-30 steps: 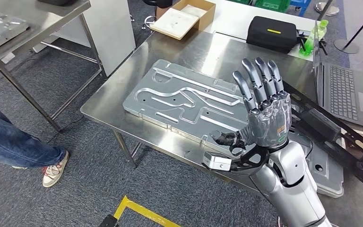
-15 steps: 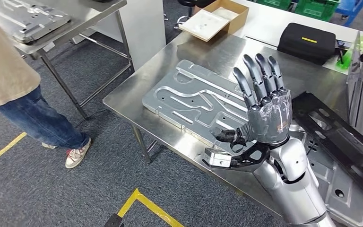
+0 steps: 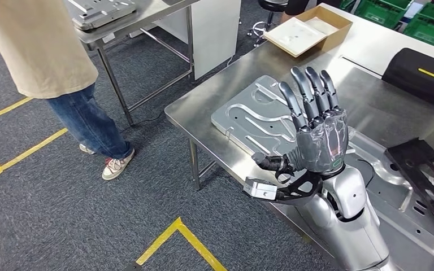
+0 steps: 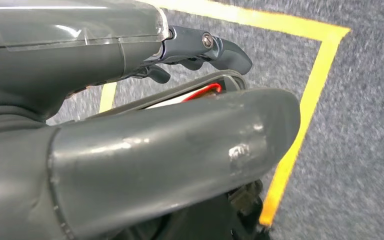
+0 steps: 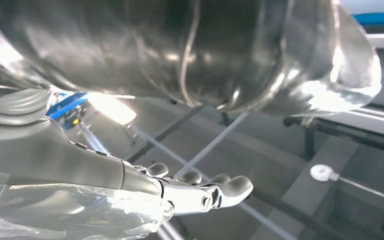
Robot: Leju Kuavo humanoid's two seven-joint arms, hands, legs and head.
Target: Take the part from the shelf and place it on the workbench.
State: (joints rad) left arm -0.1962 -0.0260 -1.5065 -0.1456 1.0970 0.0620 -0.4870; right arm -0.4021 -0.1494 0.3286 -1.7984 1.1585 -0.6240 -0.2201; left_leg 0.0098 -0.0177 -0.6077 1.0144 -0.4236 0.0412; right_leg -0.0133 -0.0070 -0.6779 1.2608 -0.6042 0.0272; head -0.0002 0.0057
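Note:
A silver machined plate (image 3: 254, 118) lies flat on the steel workbench (image 3: 203, 107). My right hand (image 3: 316, 132) is raised above the bench's near edge, just this side of the plate. Its fingers point up and apart and it holds nothing; its fingertips (image 5: 200, 192) also look spread in the right wrist view. A second, similar plate (image 3: 104, 10) rests on a steel table (image 3: 147, 14) at the far left. My left hand (image 4: 180, 150) hangs over carpet with a yellow line, nothing in it.
A person in a beige top and jeans (image 3: 51, 51) stands on the left between the two tables. On the bench are a cardboard box (image 3: 308, 28), a black case (image 3: 424, 70), a black frame (image 3: 429, 169) and a pressed silver panel (image 3: 395, 192). Yellow tape (image 3: 175, 237) marks the floor.
The whole picture has slid to the right, so the camera has turned left. The person now stands larger at the left. My right hand keeps its raised, spread pose.

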